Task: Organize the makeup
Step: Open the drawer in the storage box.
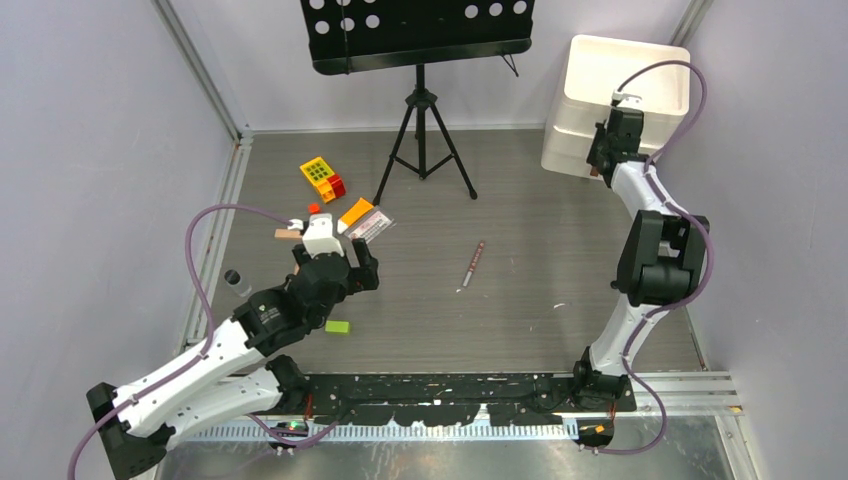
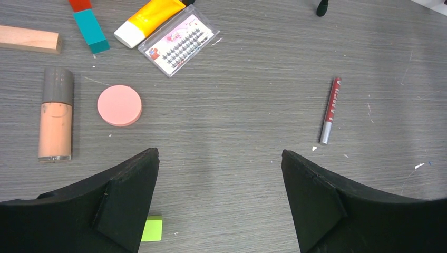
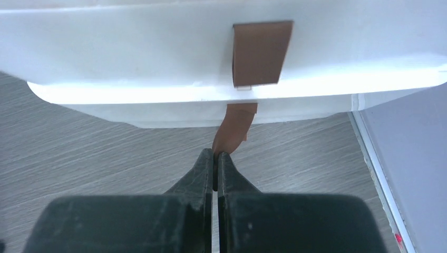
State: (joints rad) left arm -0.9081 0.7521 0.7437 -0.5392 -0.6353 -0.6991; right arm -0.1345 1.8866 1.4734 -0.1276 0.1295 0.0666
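Brown pull tab (image 3: 234,126) on the white drawer box (image 3: 121,58) is where your right gripper (image 3: 215,154) sits, its fingers pressed together on the tab's tip. Your left gripper (image 2: 220,155) hangs over the table (image 2: 253,105) with its fingers spread wide, holding nothing. Below it lie the pink compact (image 2: 119,105), the peach bottle (image 2: 55,118), a lash tray (image 2: 179,45), an orange tube (image 2: 150,18) and, well off to the right, a red pencil (image 2: 331,109).
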